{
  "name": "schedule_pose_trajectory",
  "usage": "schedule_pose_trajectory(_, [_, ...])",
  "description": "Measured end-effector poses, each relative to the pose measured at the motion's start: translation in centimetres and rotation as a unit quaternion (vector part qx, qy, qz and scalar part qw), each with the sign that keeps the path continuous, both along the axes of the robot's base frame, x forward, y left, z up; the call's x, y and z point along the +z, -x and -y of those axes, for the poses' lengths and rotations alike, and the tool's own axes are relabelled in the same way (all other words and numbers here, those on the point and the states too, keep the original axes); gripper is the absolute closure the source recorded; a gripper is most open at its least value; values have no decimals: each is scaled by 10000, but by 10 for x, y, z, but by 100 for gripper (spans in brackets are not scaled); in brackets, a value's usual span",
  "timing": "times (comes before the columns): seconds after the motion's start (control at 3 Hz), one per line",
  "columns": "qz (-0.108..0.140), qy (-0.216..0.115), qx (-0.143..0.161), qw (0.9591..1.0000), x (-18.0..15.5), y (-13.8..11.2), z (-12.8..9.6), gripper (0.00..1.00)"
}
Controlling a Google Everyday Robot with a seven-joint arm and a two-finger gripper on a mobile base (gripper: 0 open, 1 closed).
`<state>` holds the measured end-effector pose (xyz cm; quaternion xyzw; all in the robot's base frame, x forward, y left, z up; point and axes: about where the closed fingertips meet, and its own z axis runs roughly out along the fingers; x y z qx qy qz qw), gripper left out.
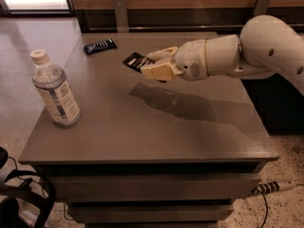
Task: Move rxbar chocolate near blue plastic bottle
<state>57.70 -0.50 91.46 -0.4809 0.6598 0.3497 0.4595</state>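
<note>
Camera view, one frame: my gripper (146, 64) is over the middle-back part of the grey table (142, 141), reaching in from the right side. My jaws are closed on the rxbar chocolate (133, 60). The cream fingers (159, 71) pinch one end of it, and the black wrapper with white text sticks out to the left past the fingertips. The bar is tilted and looks lifted off the tabletop. My arm (223, 56) casts a dark shadow (180, 103) on the surface below and slightly toward the front.

The blue plastic bottle (54, 91) stands upright near the left edge of the table, toward the front. It has a cream cap on top, and the white-and-blue label faces the camera. The bar and the bottle are well apart, with bare tabletop between them.

A dark blue wrapper (99, 45) lies flat at the back left of the table, apart from my gripper and from the bottle.

On the floor, a cable (270, 188) lies at the lower right and black straps (23, 194) at the lower left.
</note>
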Motion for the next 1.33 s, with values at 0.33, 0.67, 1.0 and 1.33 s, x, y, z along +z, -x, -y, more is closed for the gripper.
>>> schedule_pose_trajectory(0.33, [-50, -54, -103, 9999, -9, 18, -21, 100])
schedule_pose_trajectory(0.67, [-124, 256, -194, 9994, -20, 48, -41, 100])
schedule_pose_trajectory(1.0, [-124, 439, -75, 9989, -28, 66, -52, 100])
schedule_pose_trajectory(1.33, [-30, 391, 175, 9991, -31, 73, -65, 95])
